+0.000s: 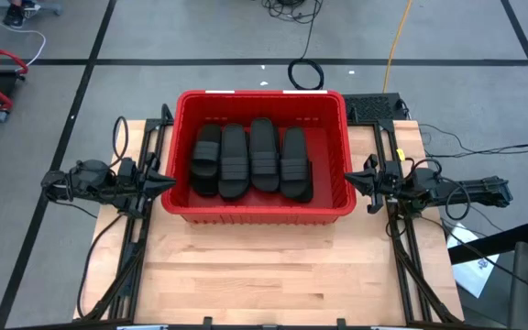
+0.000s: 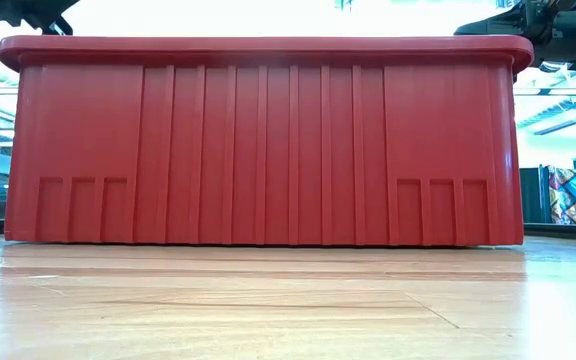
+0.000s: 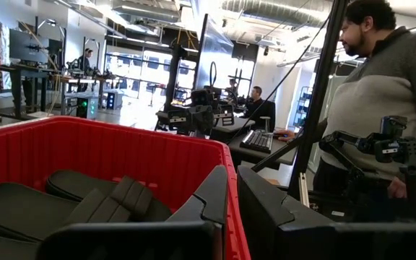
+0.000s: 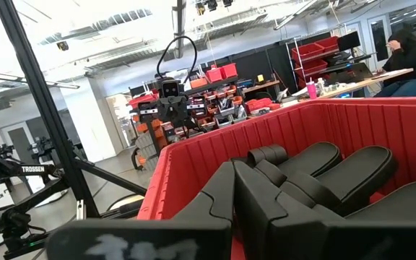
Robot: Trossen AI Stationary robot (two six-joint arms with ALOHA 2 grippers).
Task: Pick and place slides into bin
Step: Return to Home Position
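In the low view the bin's (image 2: 268,150) near wall fills the picture. It hides the slides inside and the desk's (image 2: 268,300) far edge. The arms (image 2: 28,12) show only as dark scraps at the top corners, cut by the picture's edge.

From above, four slides (image 1: 250,160) lie side by side in the bin. Whether more lie beneath them cannot be told.

In both wrist views the slides are partly hidden behind the gripper's fingers.

A person (image 3: 388,108) beyond the desk is cut off by the picture's edge. The people farther back are too small to make out.
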